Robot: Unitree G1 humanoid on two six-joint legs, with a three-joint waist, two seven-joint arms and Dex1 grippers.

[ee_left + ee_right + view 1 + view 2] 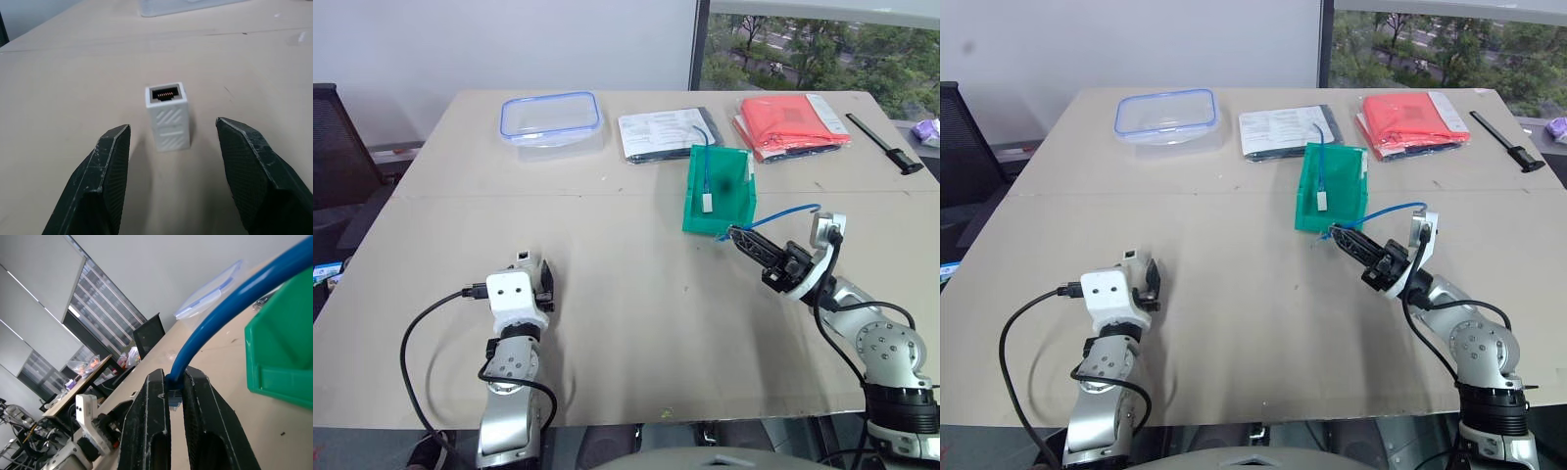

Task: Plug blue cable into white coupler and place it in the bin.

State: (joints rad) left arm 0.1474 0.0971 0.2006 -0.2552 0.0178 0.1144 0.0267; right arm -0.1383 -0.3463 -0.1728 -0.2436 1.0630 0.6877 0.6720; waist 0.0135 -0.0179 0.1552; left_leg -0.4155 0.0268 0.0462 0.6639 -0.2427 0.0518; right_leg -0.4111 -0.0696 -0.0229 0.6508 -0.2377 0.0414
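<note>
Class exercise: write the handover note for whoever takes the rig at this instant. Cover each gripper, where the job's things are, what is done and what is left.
Left gripper: open, fingers level either side of the white coupler, not touching it; the coupler lies on the table.
Right gripper: shut on the blue cable near its plug end, beside the bin.
Done: cable picked up.
Left: grasp the coupler, plug the cable in, place it in the bin.
</note>
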